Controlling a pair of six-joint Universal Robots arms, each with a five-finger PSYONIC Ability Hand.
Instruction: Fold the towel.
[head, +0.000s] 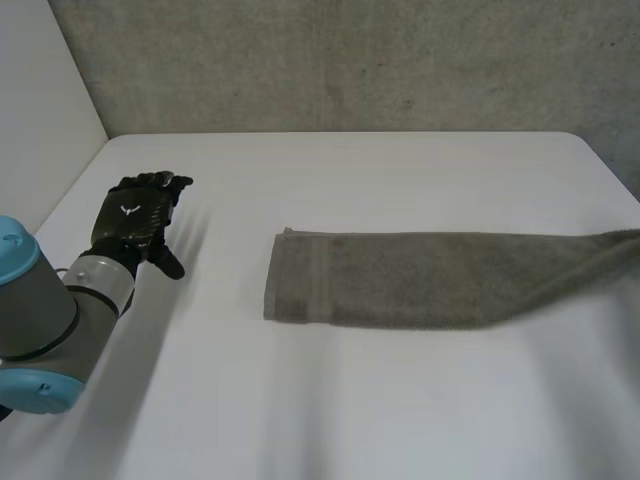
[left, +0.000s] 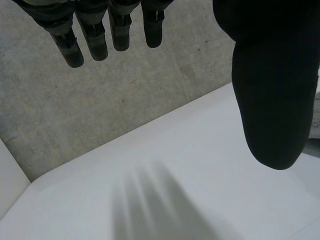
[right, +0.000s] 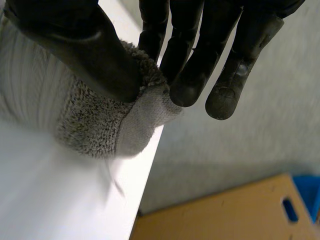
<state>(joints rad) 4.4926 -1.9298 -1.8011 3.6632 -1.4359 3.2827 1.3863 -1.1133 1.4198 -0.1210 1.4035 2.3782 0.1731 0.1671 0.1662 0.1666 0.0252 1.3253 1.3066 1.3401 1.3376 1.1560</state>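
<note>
One grey towel (head: 430, 280) lies in a long, narrow strip across the white table (head: 350, 410), running from the middle out to the right edge, where its far end rises off the surface. In the right wrist view, that end of the towel (right: 95, 120) sits at the table's rim, pinched between the thumb and fingers (right: 185, 75) of the right hand (right: 75, 45), with a tuft bunched just past the fingertips.

The left hand (head: 135, 220) hovers over the table's left side, well apart from the towel's hemmed near end. Its fingers (left: 95, 40) are straight and spread away from the thumb, holding nothing.

Nothing lies between the left hand and the towel. A grey concrete wall (head: 350, 60) backs the table. Past the table's right edge, the right wrist view takes in one brown cardboard box (right: 225, 215) on the floor and a blue object (right: 307, 197) beside it.

Count: one towel, two hands, one box.
</note>
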